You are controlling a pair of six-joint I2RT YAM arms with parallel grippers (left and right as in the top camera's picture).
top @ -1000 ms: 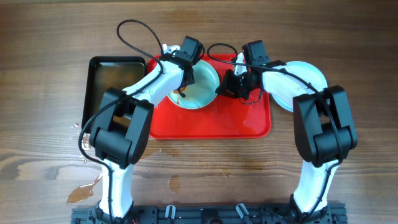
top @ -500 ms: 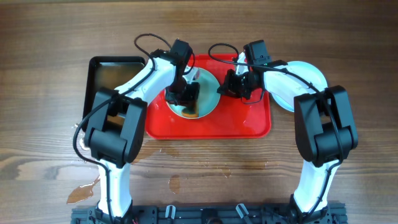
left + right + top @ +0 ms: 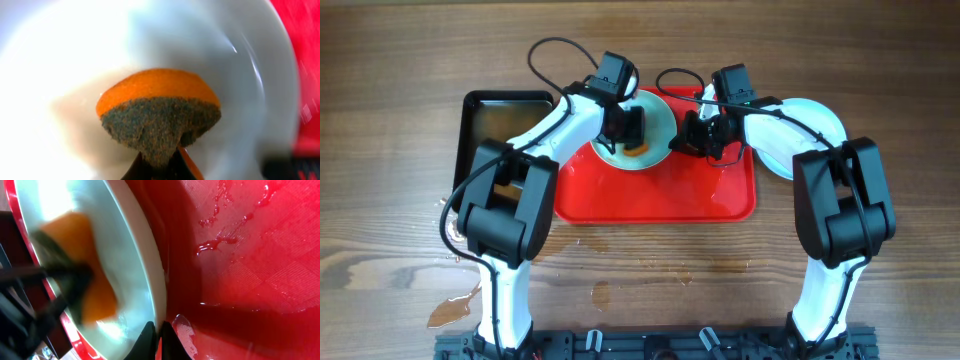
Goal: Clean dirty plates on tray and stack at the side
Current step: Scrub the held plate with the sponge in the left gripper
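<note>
Overhead: the plate (image 3: 655, 118) lies at the back of the red tray (image 3: 720, 195) on the bench (image 3: 400, 60), with the left tool (image 3: 632, 128) over it and the right tool (image 3: 692, 138) at its right rim.
Left wrist: the left tool grips an orange sponge (image 3: 157, 117) against the plate.
Right wrist: the right tool pinches the plate's rim.

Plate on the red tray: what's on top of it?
An orange sponge, dark scouring face, held by the left pincer. The right pincer grips the plate rim. Any smears beneath the sponge are hidden.
</note>
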